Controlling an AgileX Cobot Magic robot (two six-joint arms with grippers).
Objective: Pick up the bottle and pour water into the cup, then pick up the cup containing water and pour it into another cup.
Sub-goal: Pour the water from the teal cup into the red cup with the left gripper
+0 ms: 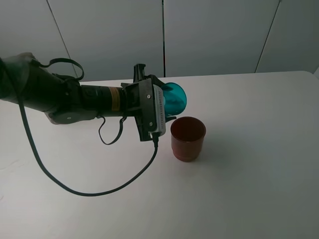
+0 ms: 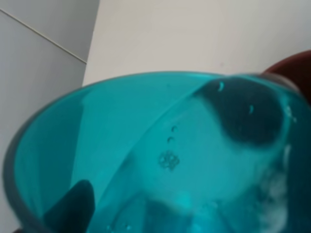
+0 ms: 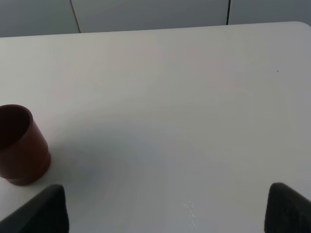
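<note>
My left gripper (image 1: 164, 102) is clamped on the smooth translucent teal cup (image 1: 175, 97), tipped with its long axis near level, just above the stout opaque red cup (image 1: 188, 138) mid-desk (image 1: 259, 149). The right gripper (image 3: 165, 208) fingers stand apart.

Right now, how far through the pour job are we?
Done, apparently: the teal cup holds water, so the bottle pour looks finished; the bottle is out of view. In hand: the left gripper holds that cup tipped steeply beside the red cup, rim toward it. Left: I see no stream and cannot see inside the red cup, so the transfer is unconfirmed. The right gripper is open, idle.
</note>
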